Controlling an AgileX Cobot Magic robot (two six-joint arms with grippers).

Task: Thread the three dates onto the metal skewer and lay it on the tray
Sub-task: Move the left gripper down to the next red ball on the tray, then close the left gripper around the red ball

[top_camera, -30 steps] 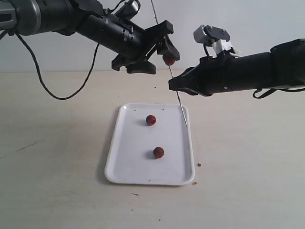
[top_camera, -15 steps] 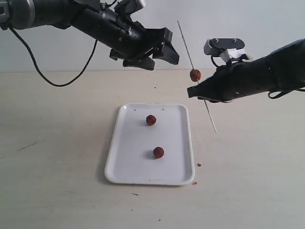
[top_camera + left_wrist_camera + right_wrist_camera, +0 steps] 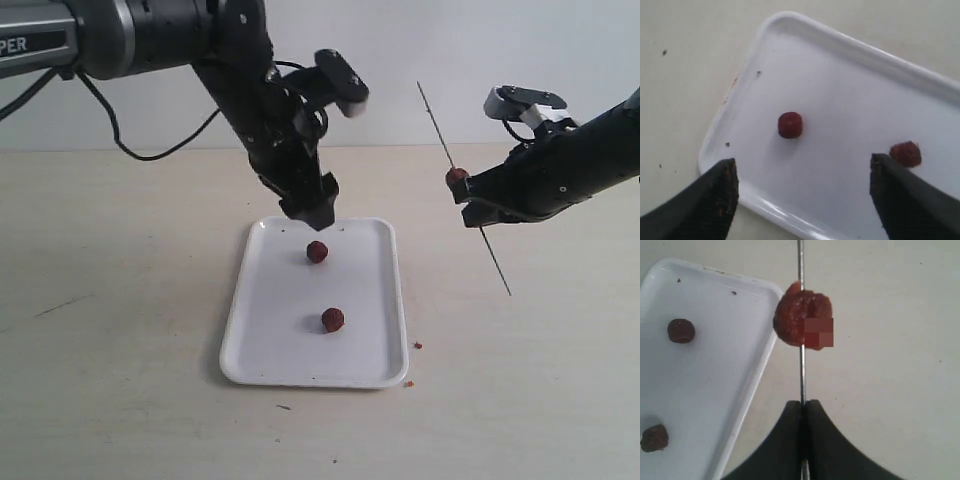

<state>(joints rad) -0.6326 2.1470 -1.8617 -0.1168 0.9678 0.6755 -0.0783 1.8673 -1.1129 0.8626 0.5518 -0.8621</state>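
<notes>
Hovering in the upper middle of the exterior frame, the left claw (image 3: 312,208) hung released, its jaws spread wide, just above the far end of the white tray (image 3: 275,345). Two loose dates lay on that tray, well apart. The upper date (image 3: 317,251) was almost under the claw, and the lower date (image 3: 332,319) sat further down the frame. At the right of the frame the right claw (image 3: 468,203) was clenched on the metal skewer (image 3: 495,260). The skewer slanted in the air off the tray's right side, clear of the surface (image 3: 120,300). One threaded date (image 3: 456,175) sat on the rod just above that grip.

We judged the step in hand to be picking up the lower date. In the left wrist view that fruit lay outside the gap between the two fingers (image 3: 700,205). We would therefore have centred the claw over it first, then come straight down. We would have closed softly, since so small and round a fruit seemed likely to roll on the glossy tray or to squash. Pinching it across its sides would leave a clear line through it for the rod. The right claw, we thought, needed only a firm hold and a steady skewer, with the long upper end left free for threading.
</notes>
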